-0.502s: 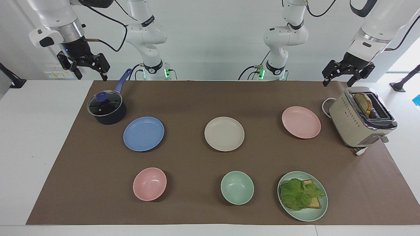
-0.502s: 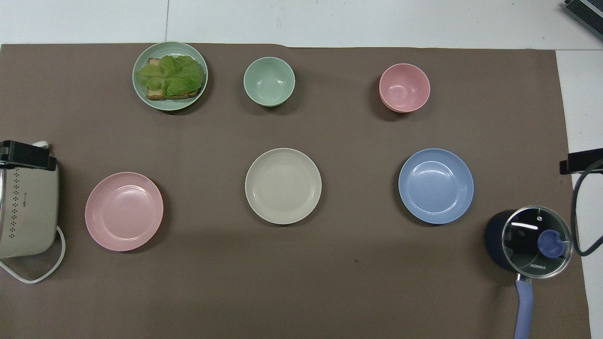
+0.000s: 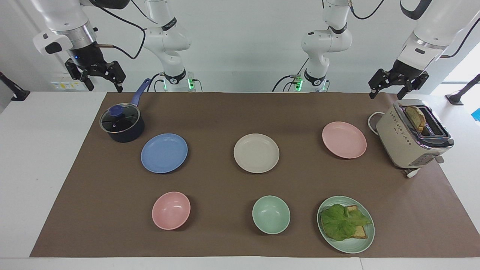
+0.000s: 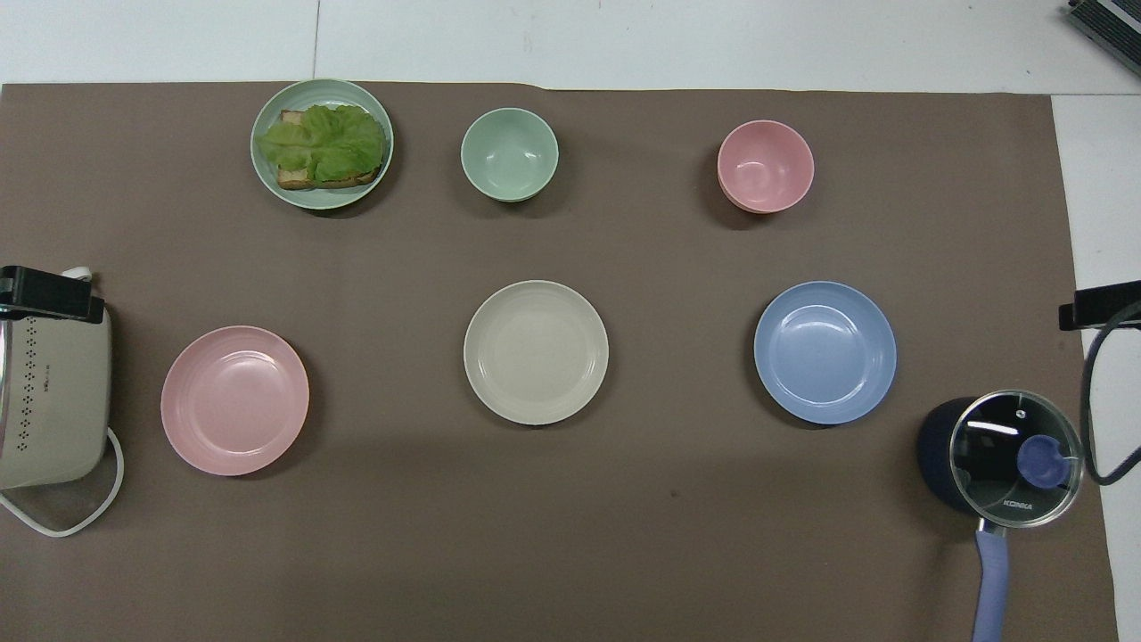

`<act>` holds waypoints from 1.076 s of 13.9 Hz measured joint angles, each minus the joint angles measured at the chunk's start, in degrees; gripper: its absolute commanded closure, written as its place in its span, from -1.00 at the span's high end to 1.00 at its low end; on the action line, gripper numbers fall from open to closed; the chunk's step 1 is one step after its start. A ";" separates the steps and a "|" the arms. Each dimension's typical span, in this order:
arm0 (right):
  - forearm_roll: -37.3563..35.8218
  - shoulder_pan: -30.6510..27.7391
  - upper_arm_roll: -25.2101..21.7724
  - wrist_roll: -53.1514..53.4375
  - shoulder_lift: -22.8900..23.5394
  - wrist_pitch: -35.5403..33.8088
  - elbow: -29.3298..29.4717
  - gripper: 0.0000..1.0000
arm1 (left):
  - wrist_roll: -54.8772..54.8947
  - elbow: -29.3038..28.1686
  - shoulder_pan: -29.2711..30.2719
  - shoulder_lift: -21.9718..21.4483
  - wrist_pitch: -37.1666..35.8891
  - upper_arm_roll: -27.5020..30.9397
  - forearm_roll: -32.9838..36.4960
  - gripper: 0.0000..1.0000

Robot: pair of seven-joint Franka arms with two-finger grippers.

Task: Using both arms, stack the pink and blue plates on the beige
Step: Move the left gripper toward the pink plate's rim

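Observation:
Three plates lie in a row across the brown mat. The beige plate [image 3: 256, 153] [image 4: 536, 352] is in the middle. Toward the right arm's end lies the blue plate [image 3: 164, 153] [image 4: 824, 352], and toward the left arm's end the pink plate [image 3: 344, 139] [image 4: 234, 399]. My right gripper [image 3: 105, 88] hangs open and empty in the air by the saucepan. My left gripper [image 3: 386, 95] hangs open and empty above the toaster's robot-side end. In the overhead view only a black tip of each shows at the side edges.
A lidded dark saucepan [image 3: 122, 123] stands beside the blue plate. A beige toaster [image 3: 408, 138] holding toast stands beside the pink plate. Farther from the robots are a pink bowl [image 3: 171, 210], a green bowl [image 3: 270, 214] and a green plate [image 3: 352, 247] with lettuce and bread.
Both grippers have shifted only very slightly. None of the plates has moved.

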 measured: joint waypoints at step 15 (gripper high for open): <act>0.00 -0.12 -0.13 0.00 -0.02 -0.05 -0.08 1.00 | -0.01 -11.91 3.89 0.00 6.71 0.33 0.22 1.00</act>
